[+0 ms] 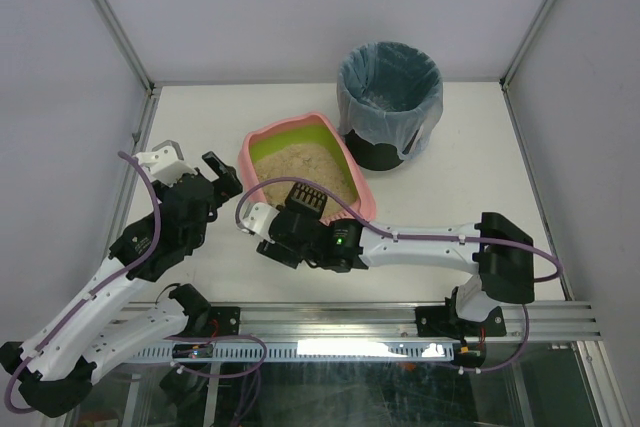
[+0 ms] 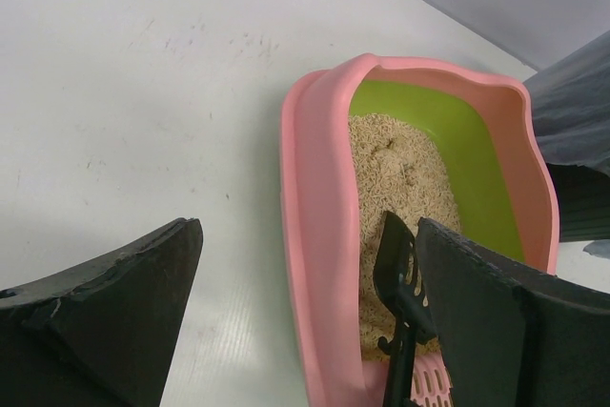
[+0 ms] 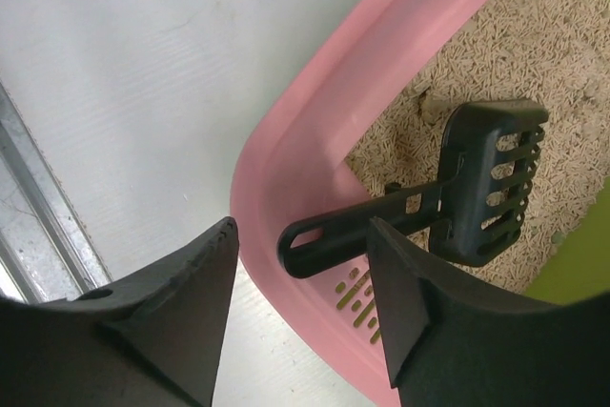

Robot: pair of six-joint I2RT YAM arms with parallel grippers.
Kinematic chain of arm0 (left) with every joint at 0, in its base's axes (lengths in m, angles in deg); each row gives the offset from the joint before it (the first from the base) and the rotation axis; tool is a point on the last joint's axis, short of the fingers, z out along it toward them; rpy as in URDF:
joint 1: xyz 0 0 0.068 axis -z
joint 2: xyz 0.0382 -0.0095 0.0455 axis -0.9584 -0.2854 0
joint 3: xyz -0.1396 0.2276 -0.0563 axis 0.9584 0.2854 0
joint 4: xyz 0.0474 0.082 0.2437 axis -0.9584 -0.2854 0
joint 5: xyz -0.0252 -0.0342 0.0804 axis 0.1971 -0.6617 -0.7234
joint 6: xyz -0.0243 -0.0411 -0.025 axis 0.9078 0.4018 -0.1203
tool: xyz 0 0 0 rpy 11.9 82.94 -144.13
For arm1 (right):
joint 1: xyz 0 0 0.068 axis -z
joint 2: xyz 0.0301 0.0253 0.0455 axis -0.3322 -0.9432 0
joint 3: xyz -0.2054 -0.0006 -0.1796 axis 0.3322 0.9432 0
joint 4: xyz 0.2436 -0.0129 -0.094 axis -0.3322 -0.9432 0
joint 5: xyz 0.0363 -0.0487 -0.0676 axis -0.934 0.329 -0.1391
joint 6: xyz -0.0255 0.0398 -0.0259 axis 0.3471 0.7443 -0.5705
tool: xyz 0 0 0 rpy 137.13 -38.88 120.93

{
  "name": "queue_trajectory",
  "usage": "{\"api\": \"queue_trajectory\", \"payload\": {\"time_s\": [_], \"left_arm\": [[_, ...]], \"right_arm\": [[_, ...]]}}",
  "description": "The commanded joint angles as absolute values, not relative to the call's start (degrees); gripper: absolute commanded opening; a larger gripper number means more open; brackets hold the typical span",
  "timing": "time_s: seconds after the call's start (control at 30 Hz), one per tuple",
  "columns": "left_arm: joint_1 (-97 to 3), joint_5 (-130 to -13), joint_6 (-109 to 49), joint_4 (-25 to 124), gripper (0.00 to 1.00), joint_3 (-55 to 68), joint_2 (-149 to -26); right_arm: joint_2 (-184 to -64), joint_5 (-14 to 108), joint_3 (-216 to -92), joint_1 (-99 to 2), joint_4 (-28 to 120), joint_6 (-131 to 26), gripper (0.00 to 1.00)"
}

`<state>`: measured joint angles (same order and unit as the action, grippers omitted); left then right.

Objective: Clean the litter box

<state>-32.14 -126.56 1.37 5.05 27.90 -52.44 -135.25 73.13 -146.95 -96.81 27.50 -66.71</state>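
Observation:
The pink litter box [image 1: 245, 157], with a lime-green inner wall and beige litter, lies mid-table. A small black slotted scoop [image 1: 306, 195] rests in it, head on the litter [image 3: 534, 35] and handle over the slotted pink ledge [image 3: 357, 297]. My right gripper [image 3: 303, 231] is open at the box's near end. The scoop's [image 3: 486, 188] handle end lies between its jaws, close to the right finger, with a gap to the left one. My left gripper [image 2: 310, 235] is open and empty, held high above the table, just left of the box. A small brownish lump [image 3: 434, 102] lies in the litter.
A round black bin lined with a blue bag [image 1: 390, 97] stands just right of the box's far end and shows at the left wrist view's right edge [image 2: 572, 121]. White walls and metal posts enclose the table [image 1: 480, 167]. A metal rail [image 1: 330, 322] runs along the near edge.

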Motion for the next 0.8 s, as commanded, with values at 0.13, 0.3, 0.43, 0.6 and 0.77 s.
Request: {"api": "queue_trajectory", "payload": {"time_s": [0.13,0.3,0.43,0.6,0.77], "left_arm": [[-32.0,-127.6,2.5,5.6,0.99,27.4,-52.2],[-32.0,-127.6,2.4,5.6,0.99,27.4,-51.8],[-32.0,-127.9,2.1,5.6,0.99,27.5,-51.4],[-32.0,-128.6,0.5,5.6,0.99,26.7,-52.0],[-32.0,-130.0,-3.4,6.0,0.99,25.0,-53.2]], "right_arm": [[-135.3,75.9,-149.5,-97.8,25.0,-68.0,0.52],[-135.0,78.7,-149.5,-98.2,24.9,-67.9,0.39],[-133.9,80.4,-149.6,-98.3,25.5,-67.8,0.27],[-131.0,85.2,-147.9,-98.3,27.9,-67.0,0.17],[-126.2,89.5,-144.4,-98.1,32.5,-67.1,0.06]]}}
